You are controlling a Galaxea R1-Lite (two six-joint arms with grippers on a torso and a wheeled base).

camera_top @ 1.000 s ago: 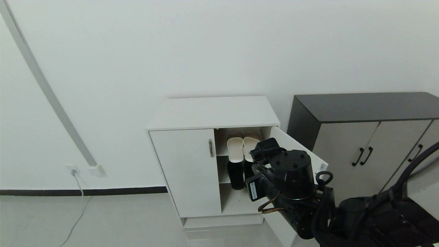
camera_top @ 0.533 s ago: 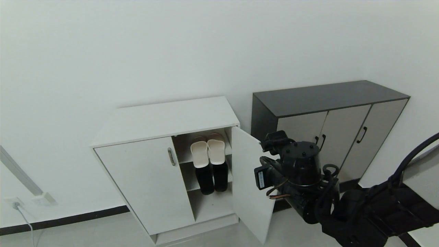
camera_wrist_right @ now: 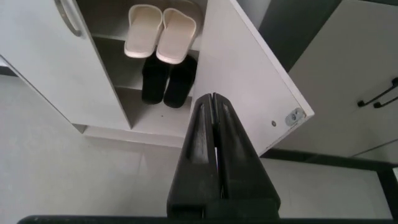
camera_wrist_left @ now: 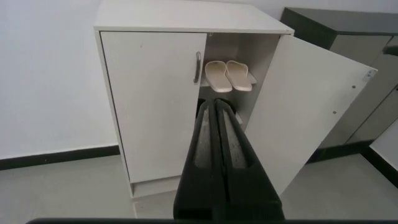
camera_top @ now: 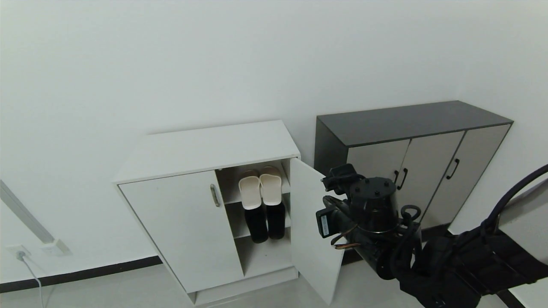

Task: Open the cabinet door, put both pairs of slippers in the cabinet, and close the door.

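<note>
White cabinet (camera_top: 205, 147) with its right door (camera_top: 310, 231) swung wide, both pairs already inside: white slippers (camera_top: 260, 192) on the top shelf, black slippers (camera_top: 265, 224) on the shelf below. The right end effector (camera_wrist_right: 213, 99), fingers together, sits near the door's free edge, seemingly placed to push it closed; the left end effector (camera_wrist_left: 215, 102), fingers likewise together, holds nothing

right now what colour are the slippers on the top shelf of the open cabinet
Cream white. The top-shelf slippers show best in the right wrist view.
</note>
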